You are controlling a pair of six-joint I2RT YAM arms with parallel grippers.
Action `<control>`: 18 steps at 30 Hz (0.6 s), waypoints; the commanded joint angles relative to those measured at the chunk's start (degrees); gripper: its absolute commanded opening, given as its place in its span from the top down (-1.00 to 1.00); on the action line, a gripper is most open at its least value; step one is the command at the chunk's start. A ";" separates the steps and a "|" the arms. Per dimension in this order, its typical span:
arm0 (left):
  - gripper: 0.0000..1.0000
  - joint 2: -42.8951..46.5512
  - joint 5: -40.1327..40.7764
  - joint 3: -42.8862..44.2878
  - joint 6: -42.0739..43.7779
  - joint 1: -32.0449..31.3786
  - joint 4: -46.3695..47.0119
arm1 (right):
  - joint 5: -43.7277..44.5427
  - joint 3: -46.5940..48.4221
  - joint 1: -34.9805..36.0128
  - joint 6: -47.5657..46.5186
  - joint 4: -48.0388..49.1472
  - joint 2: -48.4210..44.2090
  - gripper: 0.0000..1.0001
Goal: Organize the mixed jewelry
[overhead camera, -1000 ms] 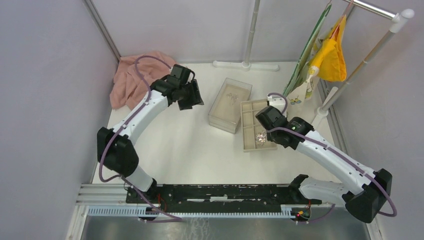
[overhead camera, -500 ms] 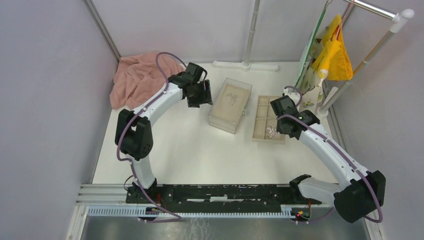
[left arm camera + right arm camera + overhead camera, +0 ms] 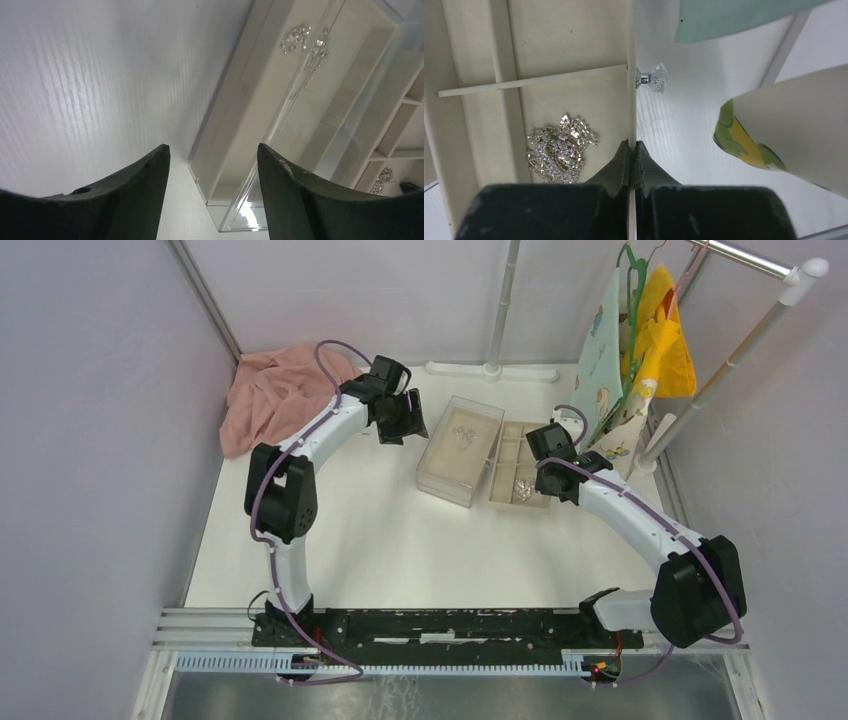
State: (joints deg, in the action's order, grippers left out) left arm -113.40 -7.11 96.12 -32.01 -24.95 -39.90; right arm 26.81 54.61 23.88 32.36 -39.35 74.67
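Observation:
The mixed jewelry shows as a glittering silver heap [image 3: 558, 152] in one compartment of the beige tray [image 3: 549, 40], seen from above as a small heap [image 3: 521, 486] in the tray [image 3: 507, 455]. More silver pieces [image 3: 305, 41] lie in the clear plastic box [image 3: 447, 476]. My right gripper [image 3: 631, 149] is shut on the tray's thin side wall [image 3: 631, 100], just below a crystal knob [image 3: 654, 78]. My left gripper [image 3: 212, 157] hangs open and empty at the box's near corner [image 3: 220, 220], at the box's left side from above [image 3: 405, 425].
A pink cloth [image 3: 272, 395] lies bunched in the back left corner. A garment rack [image 3: 720, 370] with teal and yellow fabric [image 3: 640, 350] stands close to my right arm. A white stand base [image 3: 490, 368] sits by the back wall.
My right gripper has swung the beige tray back and left until it lies beside the clear box. My left arm has moved right toward the box and its jaws have widened slightly.

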 commanded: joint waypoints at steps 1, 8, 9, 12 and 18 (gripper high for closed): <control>-0.42 -1.28 -3.60 3.37 2.83 0.89 2.64 | -0.22 1.46 -0.17 2.18 7.10 1.71 1.00; -0.43 -2.73 -5.50 3.12 3.39 1.18 3.07 | -0.12 2.38 -0.16 3.01 8.78 4.05 1.00; -0.43 -2.77 -5.94 3.07 3.57 1.37 3.19 | -0.16 2.59 -0.23 3.10 8.86 4.44 1.00; -0.44 -3.06 -7.28 3.07 4.00 1.61 3.53 | 0.06 3.00 -0.24 3.79 9.36 5.30 1.00; -0.44 -4.06 -10.02 2.45 4.19 1.61 4.00 | -0.42 3.99 -0.23 5.25 10.66 6.80 1.00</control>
State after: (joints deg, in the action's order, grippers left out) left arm -116.79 -13.04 97.03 -30.50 -23.31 -38.46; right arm 25.91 55.11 23.88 35.35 -33.04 80.71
